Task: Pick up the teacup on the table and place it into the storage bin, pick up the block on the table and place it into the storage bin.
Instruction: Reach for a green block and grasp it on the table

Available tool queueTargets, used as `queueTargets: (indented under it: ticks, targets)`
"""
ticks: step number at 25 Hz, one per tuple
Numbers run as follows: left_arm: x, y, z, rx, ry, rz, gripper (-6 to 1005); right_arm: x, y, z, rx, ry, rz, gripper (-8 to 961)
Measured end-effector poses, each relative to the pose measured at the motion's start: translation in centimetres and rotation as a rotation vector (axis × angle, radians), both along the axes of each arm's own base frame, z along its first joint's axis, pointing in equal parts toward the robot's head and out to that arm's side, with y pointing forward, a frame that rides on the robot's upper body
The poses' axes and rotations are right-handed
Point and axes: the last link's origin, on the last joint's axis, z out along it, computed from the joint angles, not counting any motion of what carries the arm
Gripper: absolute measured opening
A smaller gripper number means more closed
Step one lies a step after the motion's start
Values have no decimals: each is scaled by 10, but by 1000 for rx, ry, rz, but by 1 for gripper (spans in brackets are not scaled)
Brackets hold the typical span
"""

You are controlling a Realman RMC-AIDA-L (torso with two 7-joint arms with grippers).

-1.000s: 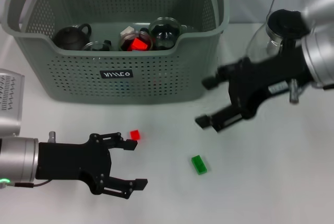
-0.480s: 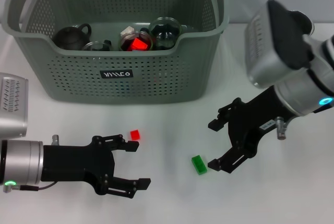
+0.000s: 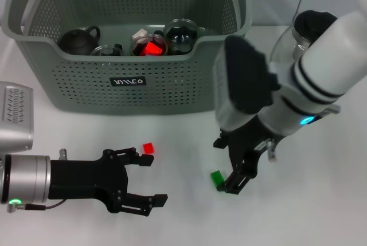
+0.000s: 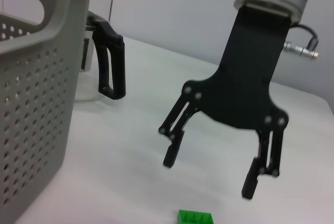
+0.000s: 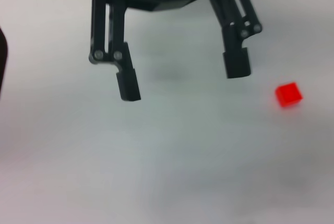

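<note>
Start on the left and you see your left gripper (image 3: 146,182) low over the white table (image 3: 321,211). Its jaws are wide open and hold nothing. Just past its upper finger lies a small red block (image 3: 148,148) on the table, not touching it.

Behind these, at the back, stands the storage bin (image 3: 129,82), with its orange handle tops. Inside it you can see a dark teapot (image 3: 79,39), some glass cups and a red thing.

Move right and you find the green block (image 3: 217,179) lying on the table. Your right gripper (image 3: 227,167) points down right over it. Its jaws are open, with nothing in them. In the left wrist view the block (image 4: 195,217) sits just below the open fingers, and you can see a gap between them.

Far right, behind that arm, stands a clear glass jug (image 3: 307,31) with a black lid.
</note>
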Motion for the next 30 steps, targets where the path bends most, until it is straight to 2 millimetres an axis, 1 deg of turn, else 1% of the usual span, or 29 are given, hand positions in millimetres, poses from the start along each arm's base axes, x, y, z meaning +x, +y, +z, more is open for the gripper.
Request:
queueTargets:
  ticks: [5, 9, 22, 30]
  targets:
    - [0, 0, -3, -1, -4, 8, 937, 1, -2, -22, -7, -61, 39, 926]
    - [-1, 1, -4, 2, -1, 13, 937, 7, -2, -31, -5, -90, 40, 924]
    - [0, 1, -6, -5, -2, 15, 937, 12, -4, -38, -9, -64, 6, 919]
    - [-1, 0, -7, -8, 1, 19, 937, 17, -4, -39, -5, -70, -18, 915]
